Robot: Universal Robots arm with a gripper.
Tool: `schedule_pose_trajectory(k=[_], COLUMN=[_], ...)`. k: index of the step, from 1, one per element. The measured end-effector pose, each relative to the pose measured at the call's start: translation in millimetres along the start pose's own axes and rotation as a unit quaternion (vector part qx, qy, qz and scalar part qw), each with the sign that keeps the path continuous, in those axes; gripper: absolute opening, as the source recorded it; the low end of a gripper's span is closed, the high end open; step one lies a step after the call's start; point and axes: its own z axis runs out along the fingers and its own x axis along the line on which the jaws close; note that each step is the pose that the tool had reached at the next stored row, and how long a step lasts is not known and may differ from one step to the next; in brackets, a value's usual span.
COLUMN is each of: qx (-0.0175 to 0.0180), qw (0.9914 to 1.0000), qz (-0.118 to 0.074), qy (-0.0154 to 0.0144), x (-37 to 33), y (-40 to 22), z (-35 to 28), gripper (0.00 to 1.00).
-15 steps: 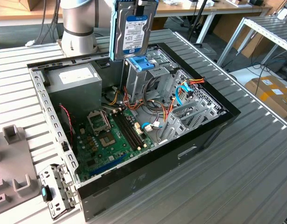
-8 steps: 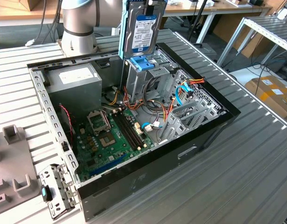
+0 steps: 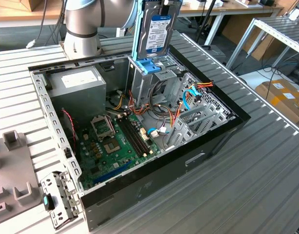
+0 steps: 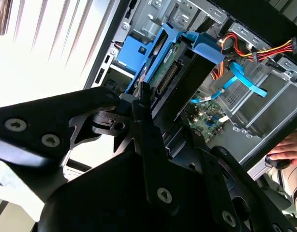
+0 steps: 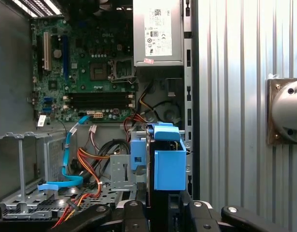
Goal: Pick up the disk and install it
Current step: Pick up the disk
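A slatted metal bench (image 3: 266, 161) carries an open black computer case (image 3: 154, 183), which lies on its side with its inside turned up to us. Behind the case, toward the exterior view's left, we see the grey base and lower joint of the robot arm (image 3: 84, 22) standing on the same bench. Inside the case, the silver power supply (image 3: 74, 85) fills the corner nearest the arm and the green motherboard (image 3: 110, 144) lies flat beside it. A tall metal drive cage (image 3: 142, 85), topped by a wide blue bracket (image 3: 148, 66), stands between the power supply and the perforated bays at the exterior view's right. Directly above that cage hangs the disk (image 3: 158, 29), upright on its narrow end, with its white label facing the exterior view and its blue carrier frame running down the long edges. Its lower end comes down to the bracket, though we cannot tell whether the two touch. The pincer (image 4: 168, 116) is closed on the disk from above, with its black fingers (image 4: 143, 96) on either side of it in the second wrist view. Beside the cage, a bundle of orange, red and yellow wires (image 3: 181, 105) and thin blue cables (image 3: 188, 100) loop across the case floor. A person's hand (image 4: 284, 152) shows just beyond the case's edge in the second wrist view.
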Motion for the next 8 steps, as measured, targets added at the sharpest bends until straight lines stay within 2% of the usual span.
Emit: schedule_pose_trajectory(k=[3, 5, 8], qx=[0.0, 0.0, 0.0], qw=[1.0, 1.0, 1.0], qz=[0.0, 0.0, 0.0], qy=[0.0, -0.0001, 0.0], x=[-0.2, -0.4, -0.3], y=[-9.9, -14.2, -14.6], z=[0.2, 0.4, 0.3], gripper=[0.35, 0.35, 0.35])
